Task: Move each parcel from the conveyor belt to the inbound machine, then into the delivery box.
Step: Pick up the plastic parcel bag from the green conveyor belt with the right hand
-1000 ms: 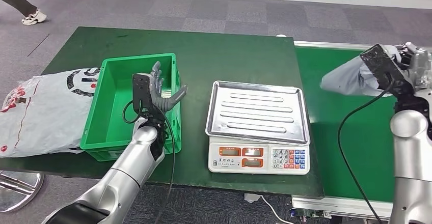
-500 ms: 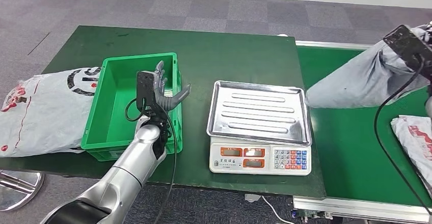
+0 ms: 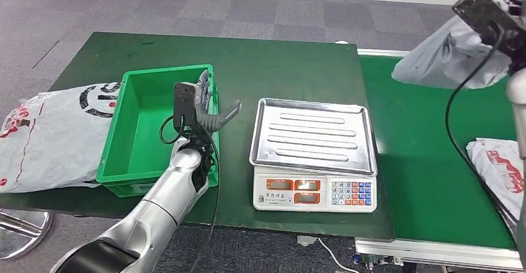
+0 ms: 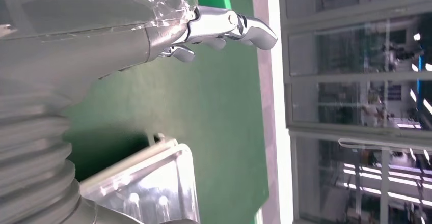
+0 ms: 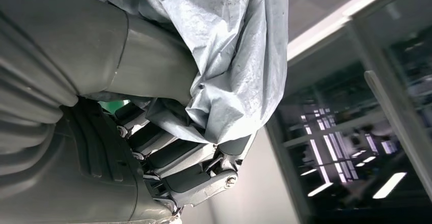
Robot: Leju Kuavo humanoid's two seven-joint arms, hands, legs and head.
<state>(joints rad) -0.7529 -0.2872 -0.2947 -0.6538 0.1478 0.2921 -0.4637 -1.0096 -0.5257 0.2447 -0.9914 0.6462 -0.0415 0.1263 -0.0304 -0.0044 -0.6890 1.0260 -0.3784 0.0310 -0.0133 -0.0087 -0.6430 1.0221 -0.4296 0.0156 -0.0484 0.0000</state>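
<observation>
Grey carpet tiles are seen beyond a dark green table, against whose right side a brighter green conveyor belt is set. On the table, a green delivery box is placed at the left, and just to its right a weighing scale with a ribbed steel tray is stood as the inbound machine; the two are near but apart. A white plastic bag with black and red printing is laid against the box's left wall, overhanging the table edge. Its printing cannot be read. Orange frames are shown around the scale's displays and coloured keys on its keypad, but no reading can be made out.

The left hand is held above the box's right rim, between box and scale, with its fingers spread and nothing in them; in the left wrist view its fingers are seen extended over green surface. A black cable is looped beside the forearm.

The right hand is raised at the upper right, above the far part of the belt, and a grey parcel is grasped in it, hanging clear of the belt. In the right wrist view the crumpled grey film is seen clenched between the thumb and the darker fingers. A second parcel, white with red printing too small to be read, is lain on the belt near its right edge, partly crossed by the right arm's black cable.
</observation>
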